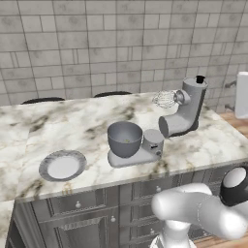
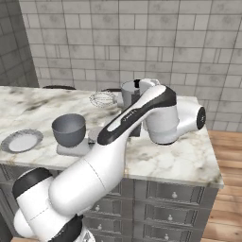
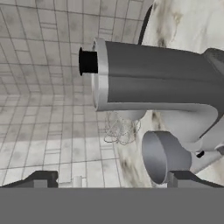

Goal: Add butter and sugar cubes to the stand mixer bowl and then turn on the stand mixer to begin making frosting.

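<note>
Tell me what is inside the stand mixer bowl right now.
In the left base view the stand mixer bowl shows something small and pale yellowish low inside, too small to identify. The near wall hides the rest of the bottom. The wire whisk is tilted up, clear of the bowl.

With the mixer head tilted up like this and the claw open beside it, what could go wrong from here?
1. The stand mixer has its head tilted back, wire whisk out of the stand mixer bowl; switched on now, it would probably mix nothing.
2. The open claw hangs close to the head and could knock it.
3. The plate looks bare; whether both ingredients went in is unclear.
</note>
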Available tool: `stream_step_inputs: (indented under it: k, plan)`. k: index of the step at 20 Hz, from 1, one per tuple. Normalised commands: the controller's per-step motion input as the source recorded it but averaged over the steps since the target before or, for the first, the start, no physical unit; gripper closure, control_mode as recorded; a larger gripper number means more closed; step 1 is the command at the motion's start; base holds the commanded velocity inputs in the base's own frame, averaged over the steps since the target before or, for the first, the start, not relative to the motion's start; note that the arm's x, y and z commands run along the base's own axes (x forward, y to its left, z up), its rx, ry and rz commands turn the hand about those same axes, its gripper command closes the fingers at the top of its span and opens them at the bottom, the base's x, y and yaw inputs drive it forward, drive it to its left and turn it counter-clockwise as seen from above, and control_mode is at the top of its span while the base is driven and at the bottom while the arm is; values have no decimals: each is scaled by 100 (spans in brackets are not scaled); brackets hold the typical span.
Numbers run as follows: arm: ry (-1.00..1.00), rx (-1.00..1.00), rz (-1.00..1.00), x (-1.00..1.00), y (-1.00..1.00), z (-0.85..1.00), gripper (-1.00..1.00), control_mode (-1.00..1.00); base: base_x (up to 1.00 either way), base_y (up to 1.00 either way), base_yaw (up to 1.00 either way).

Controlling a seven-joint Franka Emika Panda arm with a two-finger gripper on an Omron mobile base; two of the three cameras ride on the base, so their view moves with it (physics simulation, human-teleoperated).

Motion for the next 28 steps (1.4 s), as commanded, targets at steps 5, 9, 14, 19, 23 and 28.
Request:
stream_step_inputs:
  k: [5, 9, 14, 19, 23, 28]
  plan:
    - [0, 11, 0, 32, -1, 0, -100, -100, 0, 0, 0]
    - [0, 5, 0, 35, 0, 0, -100, -100, 0, 0, 0]
    - [0, 2, -1, 44, 0, 0, -100, -100, 0, 0, 0]
    - [0, 0, 0, 48, 0, -6, -100, -100, 0, 0, 0]
    - [0, 0, 0, 51, 0, -14, -100, -100, 0, 0, 0]
    - [0, 0, 0, 38, -2, -19, -100, -100, 0, 0, 0]
